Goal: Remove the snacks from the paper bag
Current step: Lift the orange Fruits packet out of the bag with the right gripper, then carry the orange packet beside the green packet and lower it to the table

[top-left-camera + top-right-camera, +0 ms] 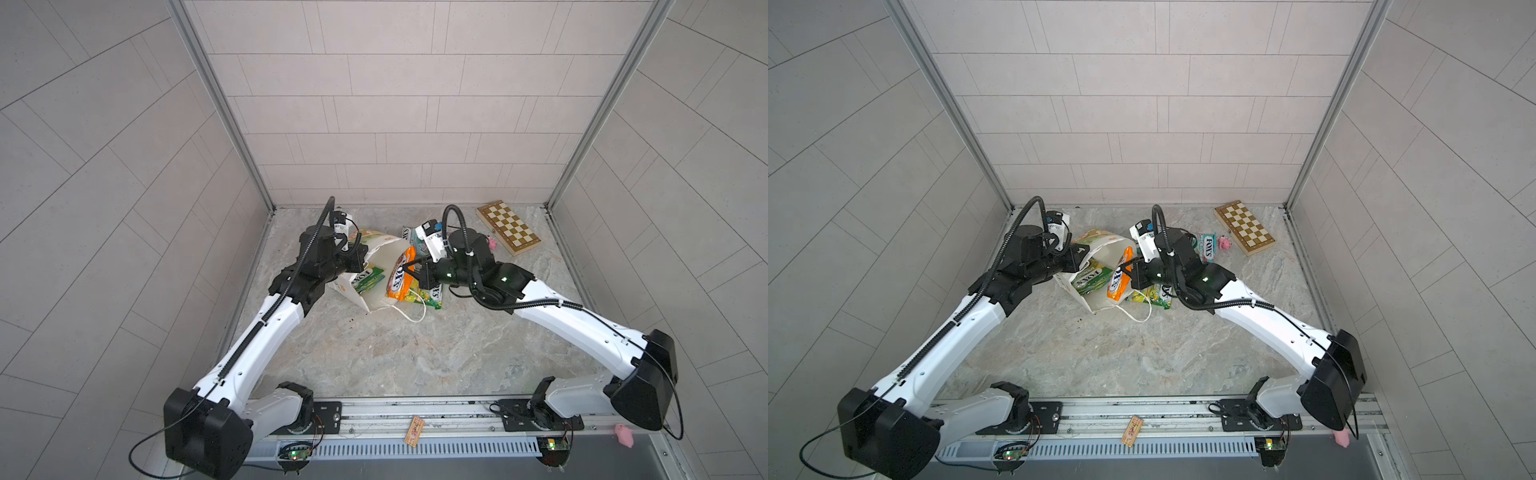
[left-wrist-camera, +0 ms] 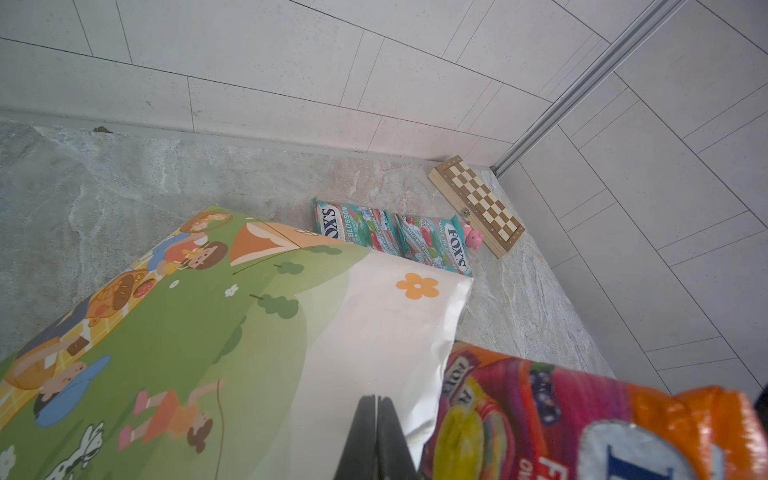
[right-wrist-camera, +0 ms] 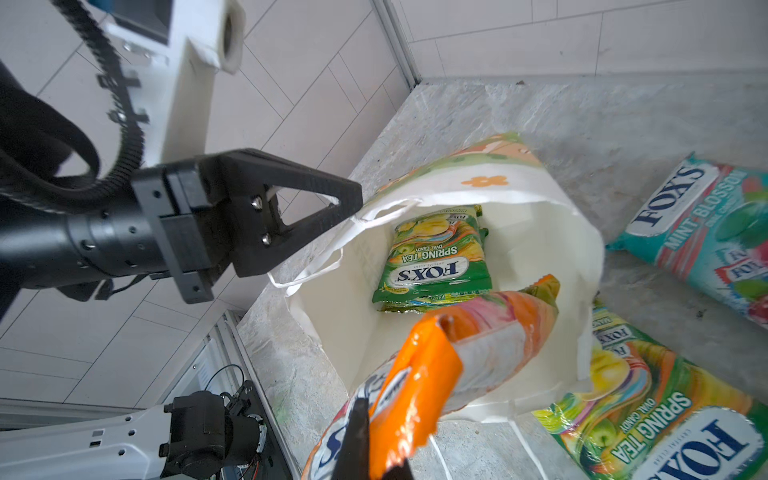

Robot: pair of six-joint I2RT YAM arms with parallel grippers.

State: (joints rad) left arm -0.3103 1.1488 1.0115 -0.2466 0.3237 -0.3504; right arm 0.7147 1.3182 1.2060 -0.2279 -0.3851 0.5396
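The right gripper [image 1: 410,266] is clamping its jaws on the sealed end of the orange-pink packet [image 3: 478,345]. The packet is hanging across the mouth of the paper bag [image 3: 552,232], and its far end appears to be reaching inside. The left gripper [image 2: 376,419] is pinching shut on the bag's rim at the opposite side, holding the mouth open.

The bag is lying tipped on the table [image 1: 415,353], with its opening facing the right arm. Inside, a green-yellow packet [image 3: 436,257] is lying flat on the lower wall, and the edge of another is showing beneath it. Outside, a third green-yellow packet [image 3: 665,415] is lying just beside the mouth, and two teal packets [image 2: 353,224] are lying side by side behind the bag.

The step in hand looks like freeing the orange-pink packet. The glossy film is likely slippery, so the grip belongs on the crimped seal, not the slick face. The packet should rise clear of the rim and the loose cord handle [image 1: 415,319] before travelling sideways — a snag could drag the bag. The left clamp should be staying firm meanwhile. Setting the packet down on bare table near the freed ones would leave the mouth unobstructed.
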